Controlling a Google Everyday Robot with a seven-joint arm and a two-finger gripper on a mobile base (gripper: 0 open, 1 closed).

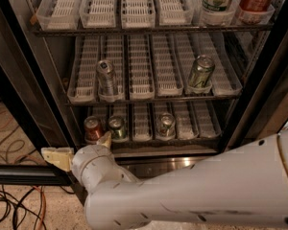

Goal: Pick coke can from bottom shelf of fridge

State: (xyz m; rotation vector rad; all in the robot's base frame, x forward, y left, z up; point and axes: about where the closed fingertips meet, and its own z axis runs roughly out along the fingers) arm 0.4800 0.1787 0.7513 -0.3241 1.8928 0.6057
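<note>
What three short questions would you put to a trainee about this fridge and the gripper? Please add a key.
1. True or false: the gripper is shut on the coke can.
2. How many cans stand on the bottom shelf? A two, B three, C five.
3. Fill in: among those cans, the coke can is farthest ___ in the picture.
Key: 1 false, the gripper is open, just below and in front of the coke can; 2 B; 3 left.

Red coke can [93, 128] upright, far-left lane of bottom shelf [142, 122], gripper [81, 148] just below it, jaws seemingly spread.
</note>
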